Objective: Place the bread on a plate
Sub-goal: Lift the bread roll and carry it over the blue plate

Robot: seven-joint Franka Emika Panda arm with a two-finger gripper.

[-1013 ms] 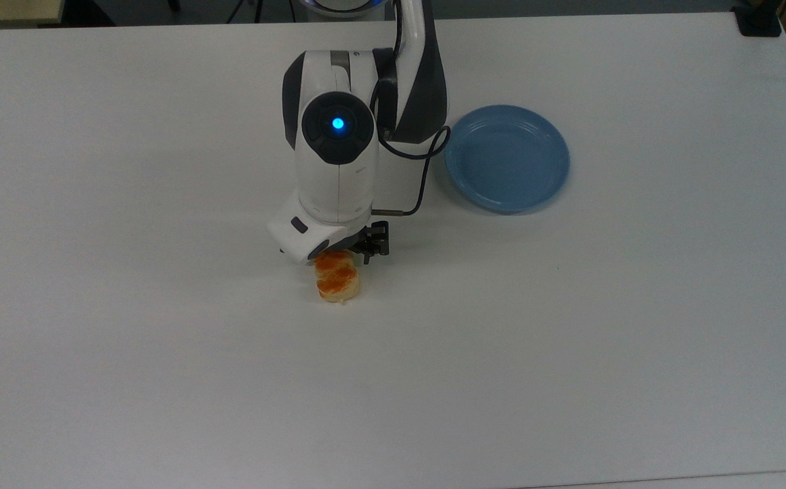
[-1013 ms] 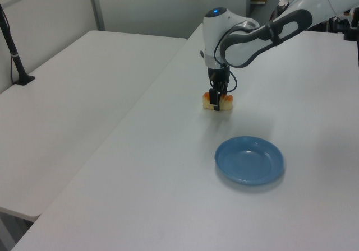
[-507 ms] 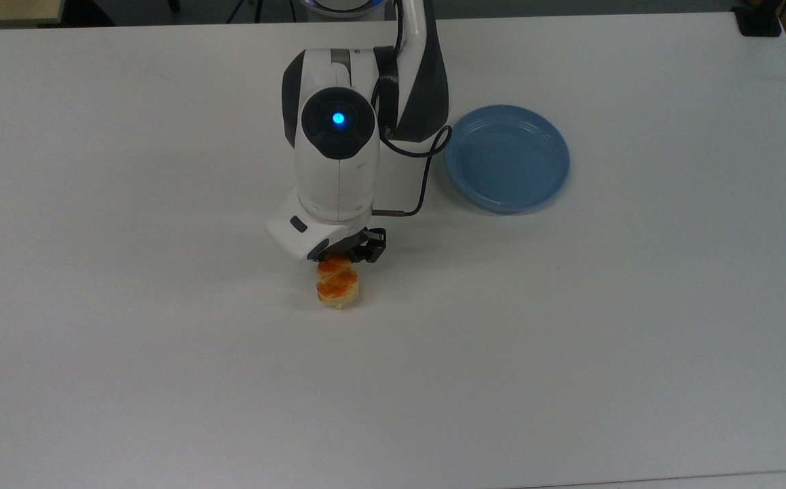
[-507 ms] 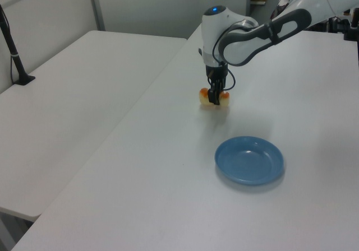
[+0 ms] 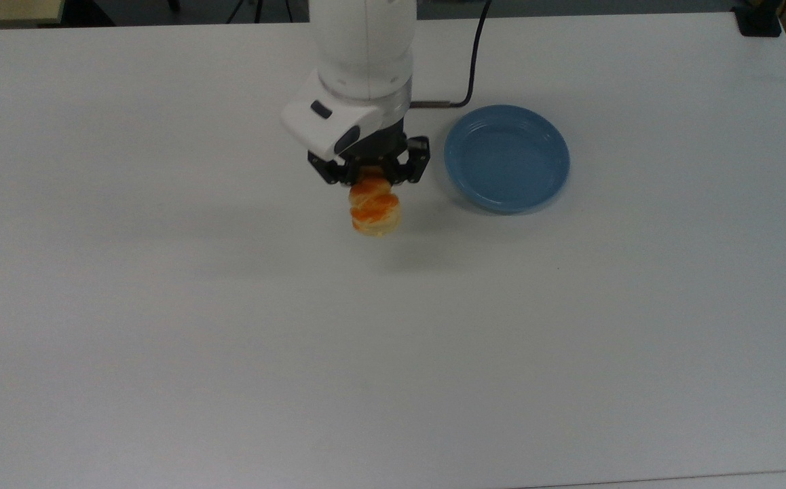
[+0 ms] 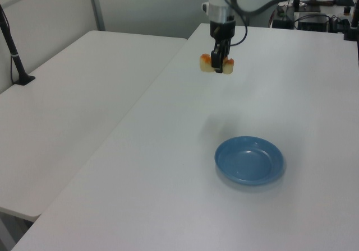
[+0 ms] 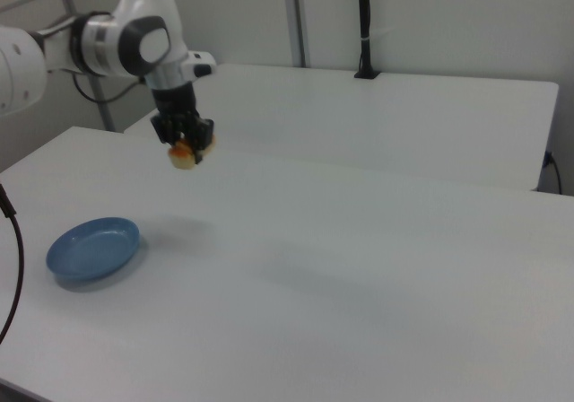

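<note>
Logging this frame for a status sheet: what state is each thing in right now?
bread: held in the air, clear of the table
gripper: shut on the bread
plate: flat on the table, nothing on it
table: white, carrying the plate

Bread [image 5: 375, 209]: small oblong loaf, pale sides, glossy orange-brown lobed top, level, up in the air off the table. Plate [image 5: 507, 157]: round, blue, ridged rim, flat on table, just to bread's right in the top view, apart.

Bread [image 5: 374, 209] lifted off table [image 5: 162, 305], carried in jaws toward plate [image 5: 507, 157].
</note>
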